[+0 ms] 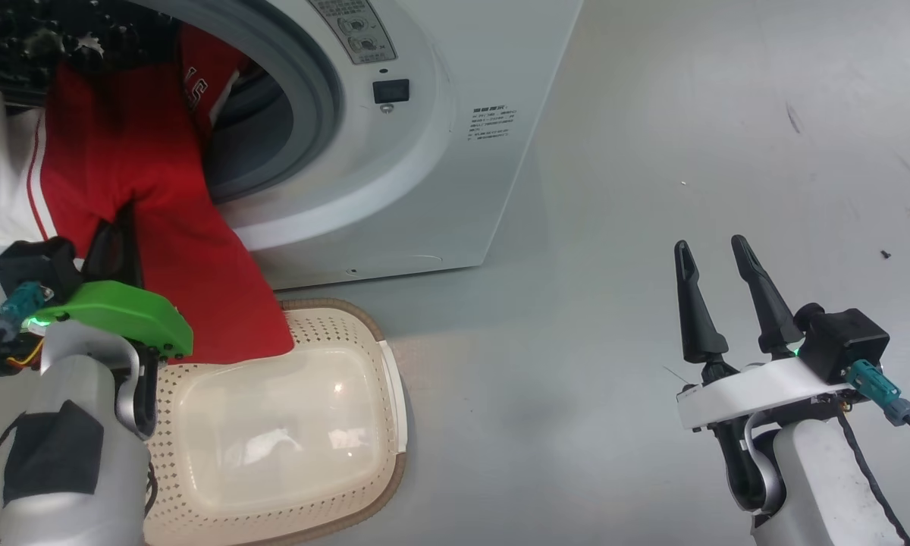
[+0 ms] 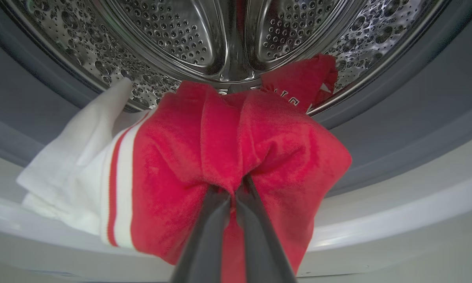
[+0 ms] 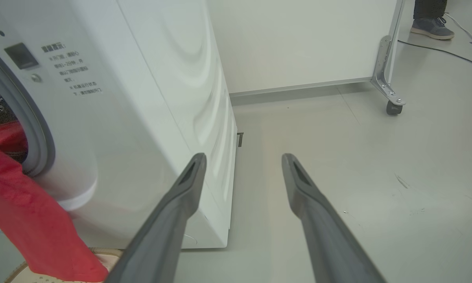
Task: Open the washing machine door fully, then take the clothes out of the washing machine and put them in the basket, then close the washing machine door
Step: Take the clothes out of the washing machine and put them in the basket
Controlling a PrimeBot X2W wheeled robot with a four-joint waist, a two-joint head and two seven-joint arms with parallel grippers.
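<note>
The left claw (image 2: pixel 236 185) is clamped together on a fold of the red clothes (image 1: pixel 144 167) at the mouth of the washing machine (image 1: pixel 425 189). The cloth spills out of the steel drum (image 2: pixel 181 35), over the grey rubber ring (image 1: pixel 315 76) and the white front lip. Its lower end hangs down to the back edge of the basket (image 1: pixel 394 394). A white part with a red stripe (image 2: pixel 63 173) lies beside the grip, and a bit of red with white lettering (image 2: pixel 299 84) sits further back in the drum. The basket stands on the floor (image 1: pixel 652 152) just below the mouth, touching or nearly touching the machine. The right claw (image 1: pixel 710 244) hangs well apart to the right, fingers spread and holding nothing. Beyond it stand a white panel (image 3: pixel 299 39) on a caster (image 3: pixel 393 108), a cable (image 3: pixel 448 55) and a person's shoe (image 3: pixel 432 28)
</note>
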